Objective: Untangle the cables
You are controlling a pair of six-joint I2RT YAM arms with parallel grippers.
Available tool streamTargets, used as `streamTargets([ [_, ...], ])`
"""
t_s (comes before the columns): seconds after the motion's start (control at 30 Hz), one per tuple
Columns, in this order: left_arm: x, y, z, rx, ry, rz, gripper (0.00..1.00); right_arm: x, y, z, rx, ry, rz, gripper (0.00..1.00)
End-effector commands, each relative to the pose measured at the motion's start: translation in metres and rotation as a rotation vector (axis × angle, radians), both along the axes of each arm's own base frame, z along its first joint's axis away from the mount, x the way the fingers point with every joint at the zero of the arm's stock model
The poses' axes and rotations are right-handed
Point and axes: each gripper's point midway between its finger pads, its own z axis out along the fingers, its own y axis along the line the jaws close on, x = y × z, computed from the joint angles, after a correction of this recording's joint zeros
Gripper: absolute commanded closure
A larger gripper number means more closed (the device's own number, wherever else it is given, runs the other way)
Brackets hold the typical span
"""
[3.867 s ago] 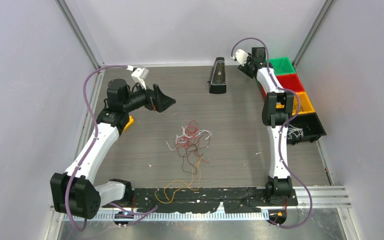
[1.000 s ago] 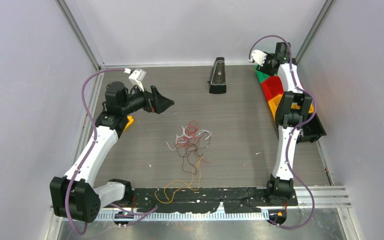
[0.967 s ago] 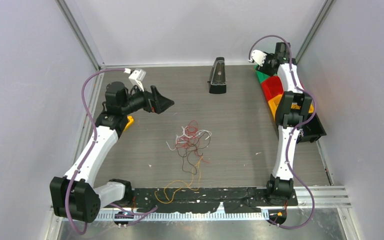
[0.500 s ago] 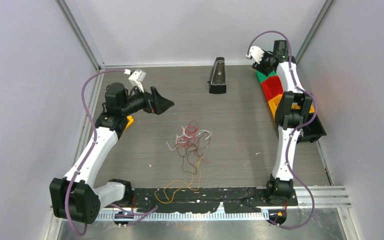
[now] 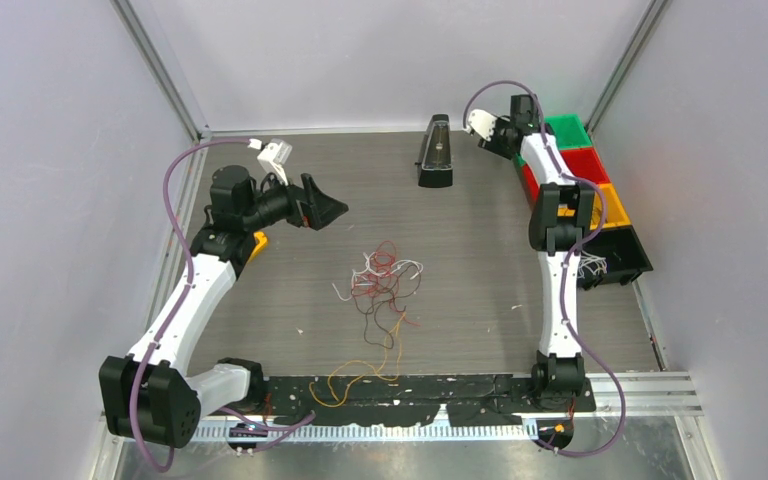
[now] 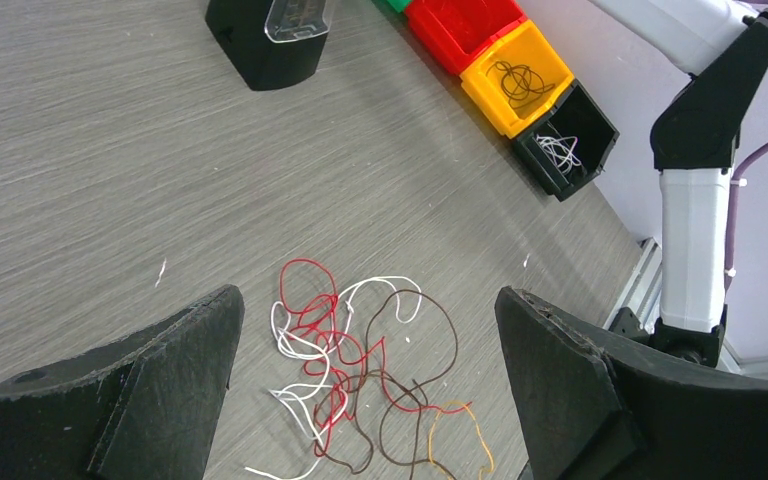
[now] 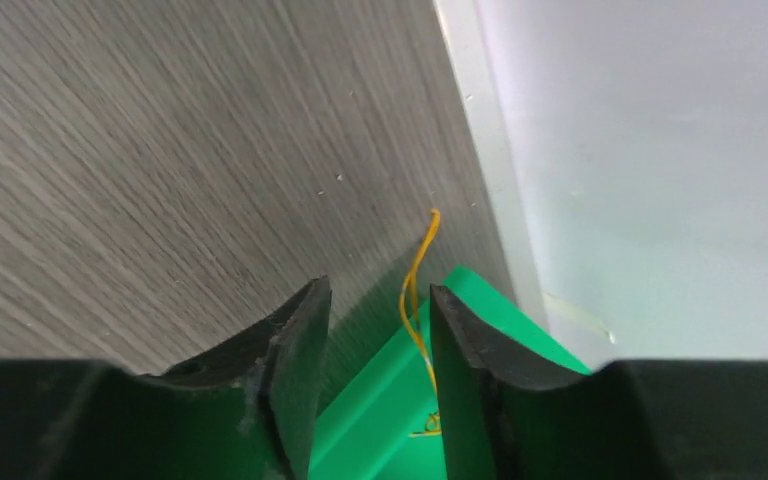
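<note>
- The cables (image 5: 384,281) lie mostly as one loose knot of red, white and dark brown strands in the middle of the table (image 5: 480,300), well apart from both arms. A long orange strand (image 5: 358,373) curls away from it towards the near edge.
- The left jaws (image 6: 365,300) are spread as wide as they go and hold nothing. They hang over the far-left part of the table, tilted so that their camera looks down on the knot. To me that reads as a ready pose, waiting for its turn at the knot.
- The right jaws (image 7: 375,295) are out at the far right corner, just over the rim of the green bin (image 7: 380,410).
- They stand parted with a clear gap, and a thin orange wire (image 7: 417,300) runs through that gap. The gap is much wider than the wire, so I'd call it let go rather than pinched.
- That wire is only partly in the green bin. Its free end reaches past the rim over the table, so it could slip back out.
- Bins line the right edge: after the green comes the red bin (image 5: 582,163), then the yellow bin (image 6: 518,78) with a dark coil in it, then the black bin (image 6: 563,150) with white wires. My guess is that freed strands go in separate bins so they cannot knot again.
- A black stand (image 5: 435,150) sits at the far middle, clear of everything.
</note>
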Motion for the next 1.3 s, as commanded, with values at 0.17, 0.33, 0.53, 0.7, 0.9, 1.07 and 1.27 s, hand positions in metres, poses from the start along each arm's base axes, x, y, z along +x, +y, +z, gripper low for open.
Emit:
streamTargets([
  [0.17,-0.001,0.005,0.016,0.008,-0.067,0.012,0.01,0.013,-0.022,0.05,-0.103,-0.119,0.018,0.91],
  [0.33,-0.002,0.004,0.017,0.001,-0.074,0.01,0.01,0.003,-0.033,0.086,-0.137,-0.143,0.064,0.95],
  [0.53,-0.002,0.003,0.016,-0.009,-0.07,0.009,0.01,-0.009,-0.061,0.084,-0.253,-0.091,0.117,0.95],
  [0.7,-0.003,0.004,0.015,-0.007,-0.073,0.017,0.01,-0.017,-0.079,0.065,-0.343,-0.023,0.164,0.95],
  [0.9,-0.005,0.007,0.012,0.003,-0.072,0.029,0.01,-0.018,-0.097,0.051,-0.424,0.014,0.187,0.95],
  [1.07,-0.006,0.009,0.01,0.01,-0.071,0.038,0.01,-0.016,-0.109,0.061,-0.446,-0.006,0.169,0.95],
  [1.27,-0.003,0.007,0.006,-0.001,-0.061,0.032,0.01,-0.007,-0.078,0.105,-0.292,-0.147,0.167,0.95],
])
